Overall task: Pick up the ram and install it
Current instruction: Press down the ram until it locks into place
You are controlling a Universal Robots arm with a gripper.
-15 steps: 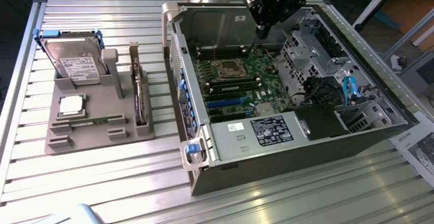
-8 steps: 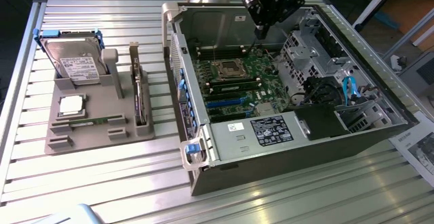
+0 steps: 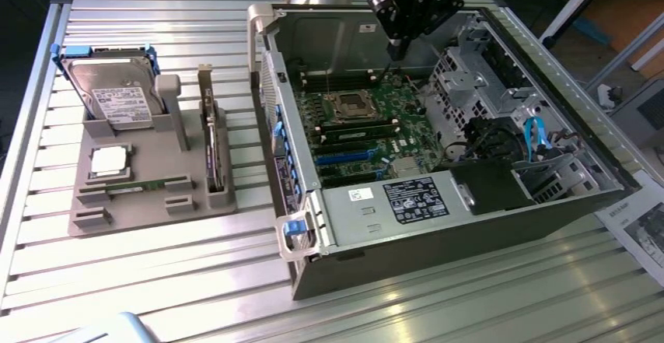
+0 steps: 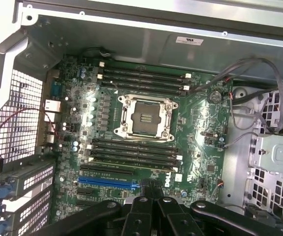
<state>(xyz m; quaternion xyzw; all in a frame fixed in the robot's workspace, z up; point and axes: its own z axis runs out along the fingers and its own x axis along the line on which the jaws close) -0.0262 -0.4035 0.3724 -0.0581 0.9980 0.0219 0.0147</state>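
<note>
The ram (image 3: pixel 137 185) is a thin green stick lying flat in a slot near the front of the grey holder (image 3: pixel 197 203), at the exterior view's left. My gripper (image 3: pixel 396 49) hangs above the far part of the open computer case (image 3: pixel 446 203), well away from the ram, over the motherboard (image 3: pixel 363 121). In the wrist view its black fingers (image 4: pixel 142 196) are pressed together with nothing between them. They point down at the board near the dark memory slots (image 4: pixel 134 153) beside the empty processor socket (image 4: pixel 143 116). More memory slots (image 4: pixel 143 78) run along the socket's other side.
The holder also carries a hard drive (image 3: pixel 117 94), a square silver processor chip (image 3: pixel 109 160) and a dark card standing on edge (image 3: pixel 213 145). Drive cages (image 3: pixel 487 78) and cables (image 4: pixel 259 93) crowd one side of the case. The case stands on a ribbed metal table (image 3: pixel 155 281).
</note>
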